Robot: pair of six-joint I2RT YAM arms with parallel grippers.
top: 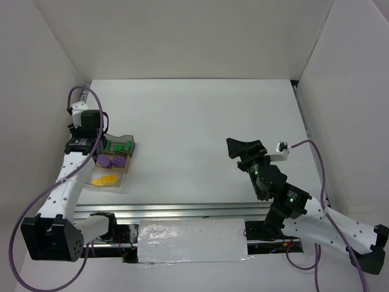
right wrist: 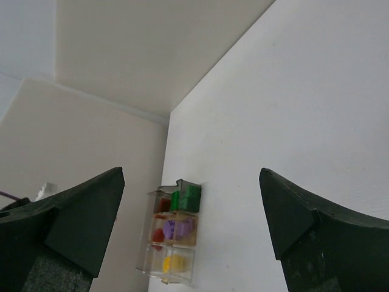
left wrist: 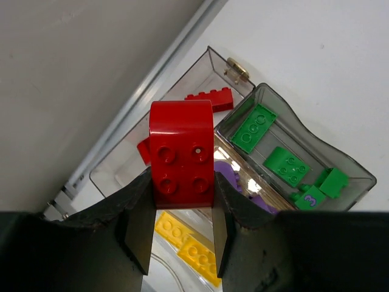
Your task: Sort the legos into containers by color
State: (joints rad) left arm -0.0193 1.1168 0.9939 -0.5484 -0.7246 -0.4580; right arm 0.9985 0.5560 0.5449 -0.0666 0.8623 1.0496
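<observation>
A matte white surface (top: 200, 140) is boxed in by 3 plain white panels: back wall (top: 194, 36), left wall (top: 30, 91), right wall (top: 358, 91). The light is soft and even. A metal rail (top: 194, 213) runs along the near edge, beside a glossy white sheet (top: 191, 241).

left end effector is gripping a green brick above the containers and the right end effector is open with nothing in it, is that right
Not quite. The brick in the left end effector is red, not green; the left wrist view shows it. The rest stands: it is held above the containers, and the right end effector is open with nothing in it.
</observation>
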